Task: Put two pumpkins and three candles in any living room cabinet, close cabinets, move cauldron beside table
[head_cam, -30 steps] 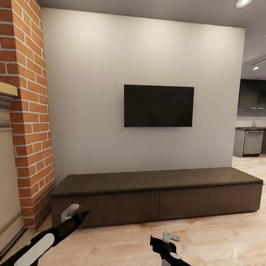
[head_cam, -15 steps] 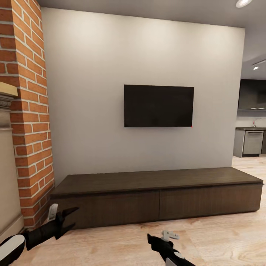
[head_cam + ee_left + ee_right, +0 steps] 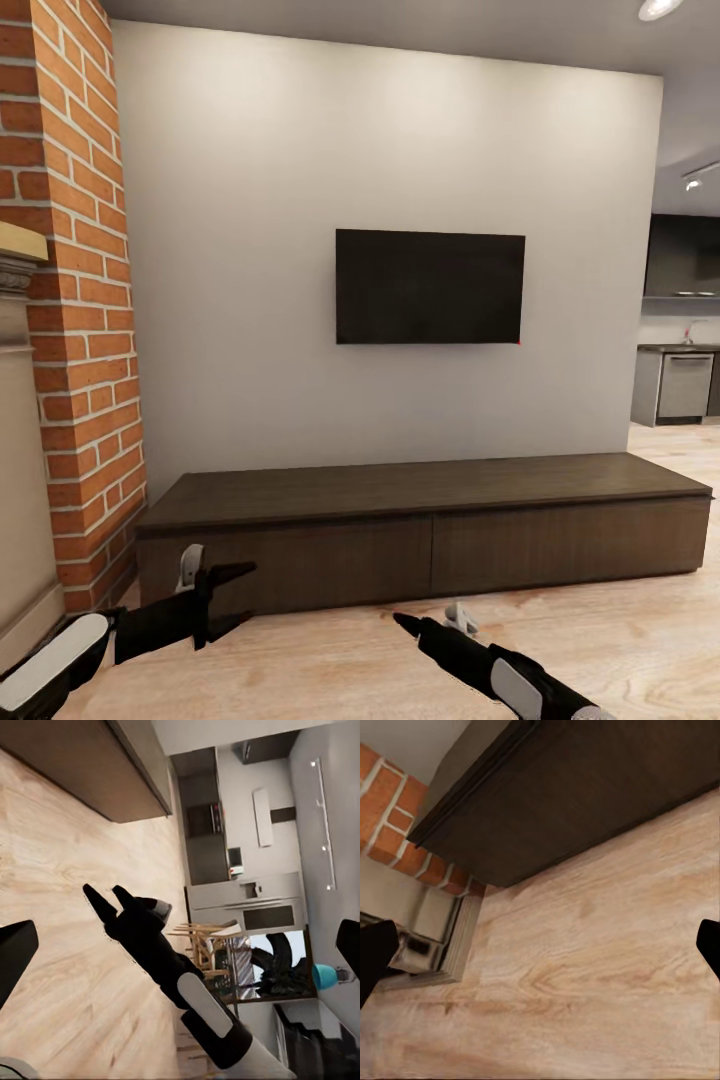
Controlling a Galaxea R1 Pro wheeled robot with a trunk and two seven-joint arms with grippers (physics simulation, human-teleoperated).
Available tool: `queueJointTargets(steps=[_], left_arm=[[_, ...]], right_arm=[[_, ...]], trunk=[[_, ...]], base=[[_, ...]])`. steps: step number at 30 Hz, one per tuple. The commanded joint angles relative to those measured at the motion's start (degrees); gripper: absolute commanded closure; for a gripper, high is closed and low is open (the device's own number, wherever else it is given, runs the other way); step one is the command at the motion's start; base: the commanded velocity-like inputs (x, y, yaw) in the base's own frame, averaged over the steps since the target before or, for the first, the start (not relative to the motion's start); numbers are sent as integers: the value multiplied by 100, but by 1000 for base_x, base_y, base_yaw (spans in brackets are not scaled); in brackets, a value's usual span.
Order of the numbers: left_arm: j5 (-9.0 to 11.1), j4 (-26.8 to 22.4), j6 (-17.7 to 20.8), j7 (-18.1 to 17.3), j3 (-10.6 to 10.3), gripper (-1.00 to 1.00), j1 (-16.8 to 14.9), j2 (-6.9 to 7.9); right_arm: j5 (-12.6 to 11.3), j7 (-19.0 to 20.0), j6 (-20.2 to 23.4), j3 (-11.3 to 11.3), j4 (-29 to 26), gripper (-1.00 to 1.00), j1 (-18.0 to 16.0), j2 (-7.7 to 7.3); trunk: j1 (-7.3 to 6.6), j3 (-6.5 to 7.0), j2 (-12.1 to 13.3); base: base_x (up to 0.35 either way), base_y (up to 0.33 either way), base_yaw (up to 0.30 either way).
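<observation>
The long, low dark-brown cabinet (image 3: 430, 530) stands against the white wall with both wide drawer fronts shut and its flat top bare. Its front corner also appears in the left wrist view (image 3: 97, 765) and the right wrist view (image 3: 585, 795). My left gripper (image 3: 245, 595) hovers low over the floor in front of the cabinet's left end, open and empty. My right gripper (image 3: 405, 622) reaches forward over the floor before the cabinet's middle, open and empty; the left wrist view catches it too (image 3: 101, 891). The pumpkins, candles, cauldron and table are out of view.
A black TV (image 3: 429, 287) hangs on the wall above the cabinet. A brick column (image 3: 80, 300) and a fireplace surround (image 3: 427, 937) stand left of it. Light wood floor (image 3: 600, 640) runs right toward the kitchen (image 3: 685, 385). A wooden dining set (image 3: 206, 945) is far behind.
My left gripper dropped back to the left, then swung right again and turned, so it now points right. My right arm stretched forward and up toward the cabinet. The view has not shifted.
</observation>
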Motion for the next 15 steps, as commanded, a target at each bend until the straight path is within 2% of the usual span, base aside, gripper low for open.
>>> queueJointTargets(steps=[1,2,5,8,15], left_arm=[[-29,1,20,-16,-21,-100,-18,-19],[-84,-4,66,23,-21,-100,-36,-73],[-126,-2,209,49,-21,-100,-50,-153],[-136,27,299,53,-15,-100,-53,-179],[-118,63,353,44,-5,-100,-55,-184]], right_arm=[[-64,112,37,10,-54,-100,-6,-13],[-111,344,22,-123,-165,-100,-8,-27],[-179,559,-18,-547,-270,-100,-10,-33],[-190,597,-62,-702,-284,-100,-10,-32],[-202,564,-265,-775,-254,-100,-10,-31]], trunk=[[-1,-8,-4],[-1,-8,-4],[-1,-8,-4],[-1,-8,-4],[-1,-8,-4]], base=[[0,0,0],[0,0,0],[0,0,0],[0,0,0],[0,0,0]])
